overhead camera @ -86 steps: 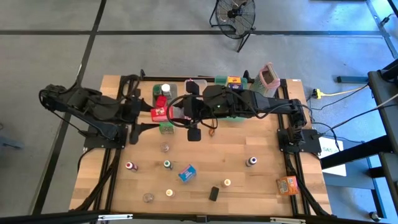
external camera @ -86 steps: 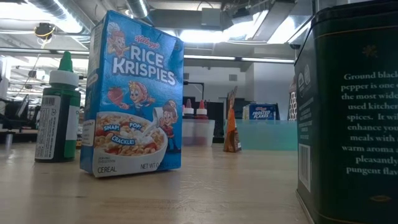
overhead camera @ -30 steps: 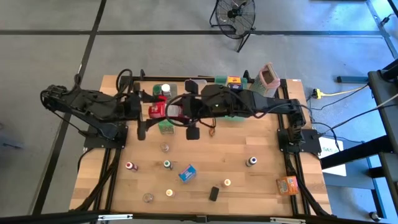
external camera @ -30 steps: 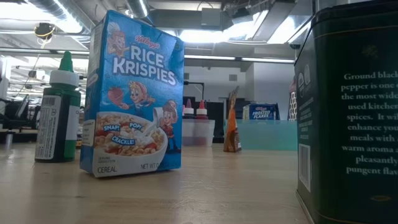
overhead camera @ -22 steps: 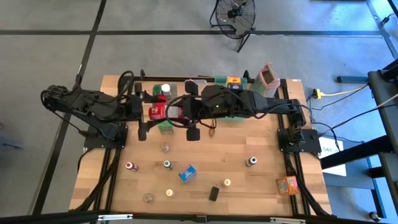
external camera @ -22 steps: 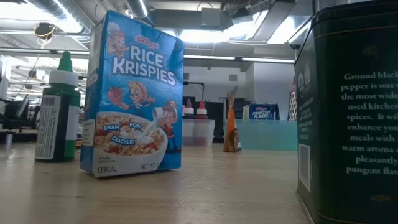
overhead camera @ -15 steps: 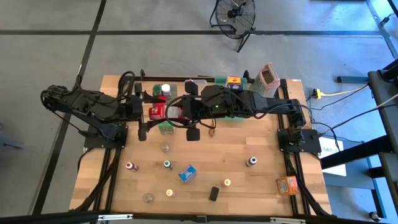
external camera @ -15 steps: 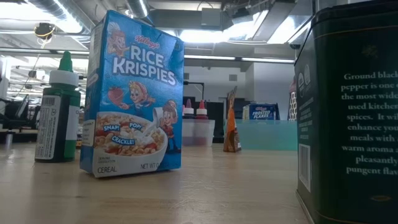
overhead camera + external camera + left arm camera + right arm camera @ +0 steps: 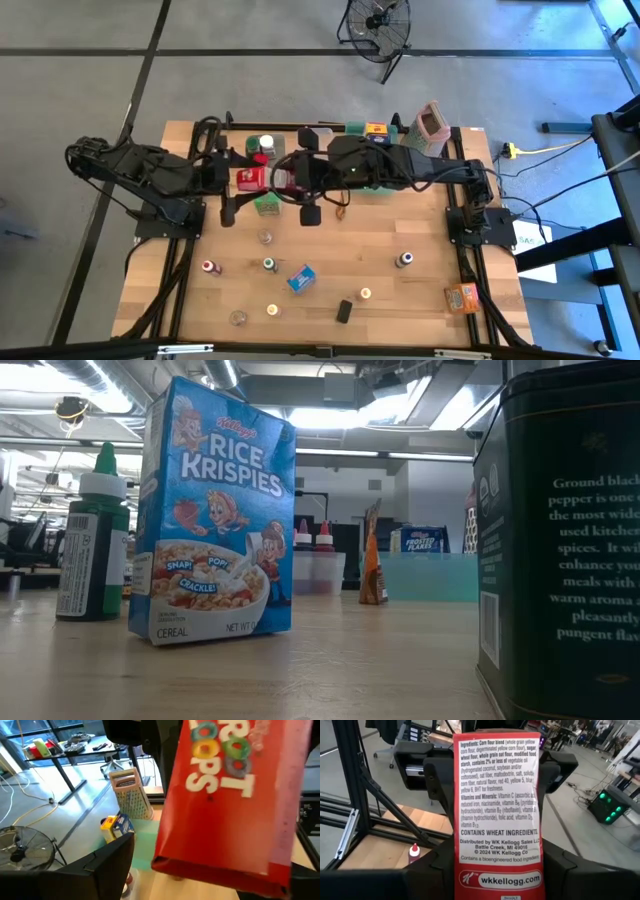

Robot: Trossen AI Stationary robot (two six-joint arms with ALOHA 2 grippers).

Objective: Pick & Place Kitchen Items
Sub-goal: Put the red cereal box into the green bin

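Wooden table (image 9: 400, 300) is seen from above with both dark arms reaching toward each other over its far half, where they meet left of centre. Scattered small bottles and boxes on the near half are well apart from both tools and are not engaged.

Between the two arms, clear of the table top, a red cereal box (image 9: 252, 179) is carried. Its long axis is judged to run along the line joining the two wrists, one end toward each arm.

One end of the box is clamped by the right gripper (image 9: 292, 180); in the right wrist view the printed side panel is seen pinched between that arm's own two fingers.

The left gripper (image 9: 238, 182) is found spread wide and holding nothing. Its fingers (image 9: 100, 865) are seen on either side of the box's opposite end, and a gap is visible between the finger and the cardboard.

A handover is judged to be in hand. The box already lies straight ahead of the left tool and inside its spread, so only closure across the narrow faces is judged necessary before the right grip is released.
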